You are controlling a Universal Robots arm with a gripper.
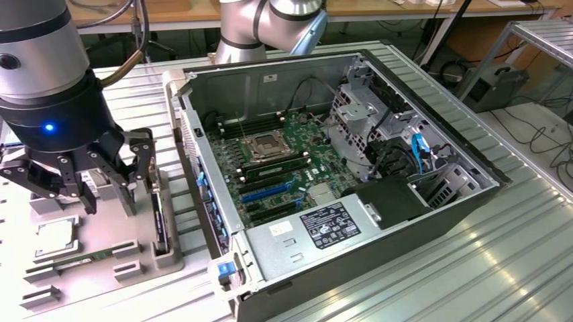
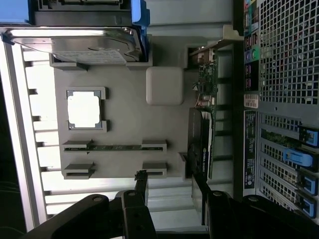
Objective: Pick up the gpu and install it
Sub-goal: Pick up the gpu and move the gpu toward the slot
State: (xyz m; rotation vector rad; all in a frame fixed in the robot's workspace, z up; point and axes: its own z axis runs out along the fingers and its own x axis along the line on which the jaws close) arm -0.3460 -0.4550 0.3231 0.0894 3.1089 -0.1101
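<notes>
The gpu [image 1: 160,216] is a dark card standing on edge in a slot of the grey fixture tray [image 1: 125,235], on the side nearest the computer case. In the wrist view the gpu [image 2: 202,137] shows its black cooler and a green board end. My gripper [image 1: 112,191] hangs above the tray, just to the exterior view's left of the card, and is not touching it. Its jaws are open and hold nothing. In the wrist view my gripper [image 2: 169,186] has one fingertip [image 2: 198,183] near the card's end.
The open computer case [image 1: 465,194] lies to the exterior view's right, with its motherboard [image 1: 278,164] and blue slots [image 1: 267,191] exposed. The tray also holds a processor [image 2: 84,109], a memory stick [image 2: 114,147] and a hard drive [image 2: 75,46].
</notes>
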